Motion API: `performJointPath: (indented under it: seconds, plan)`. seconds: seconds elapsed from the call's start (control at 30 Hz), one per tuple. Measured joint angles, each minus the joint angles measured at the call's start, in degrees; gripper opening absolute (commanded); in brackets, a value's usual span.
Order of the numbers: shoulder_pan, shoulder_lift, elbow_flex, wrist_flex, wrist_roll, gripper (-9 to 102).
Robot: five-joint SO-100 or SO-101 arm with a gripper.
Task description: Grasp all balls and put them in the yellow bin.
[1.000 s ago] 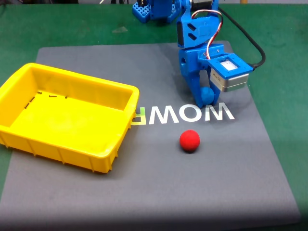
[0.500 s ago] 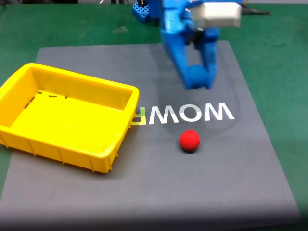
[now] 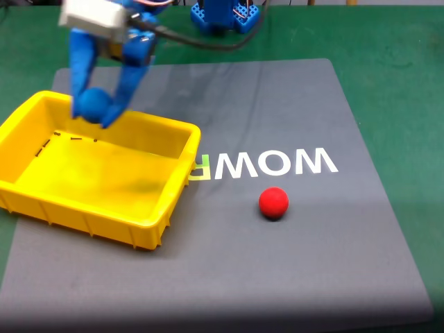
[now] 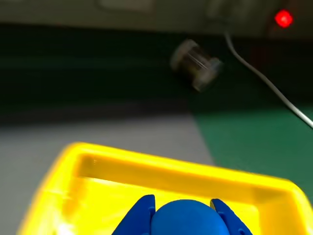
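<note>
I see the gripper [image 3: 97,111] pinching the blue ball [image 3: 91,104] above the yellow bin [image 3: 156,225] (far rim side) | bin near the worktop's left edge | red ball [image 3: 273,202] on the grey mat [image 3: 333,263], centre-right.
</note>
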Motion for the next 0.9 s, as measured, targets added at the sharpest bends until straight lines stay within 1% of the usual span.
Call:
performJointPath:
  seconds: [0.1,0.13,0.2,0.23,0.27,0.37,0.73,0.9]
  plan:
    - [2.2,-1.1,0.0,0.0,-0.1,1]
    - [2.5,-1.1,0.0,0.0,-0.1,7]
    - [2.7,-1.1,0.0,0.0,0.0,27]
    - [2.6,-1.1,-0.1,0.0,0.3,34]
    - [2.5,-1.1,-0.1,0.1,0.4,37]
    - [2.6,-1.1,-0.1,0.7,1.3,40]
    - [2.5,-1.1,-0.1,0.9,1.8,41]
    - [1.2,-1.1,-0.1,2.8,2.9,41]
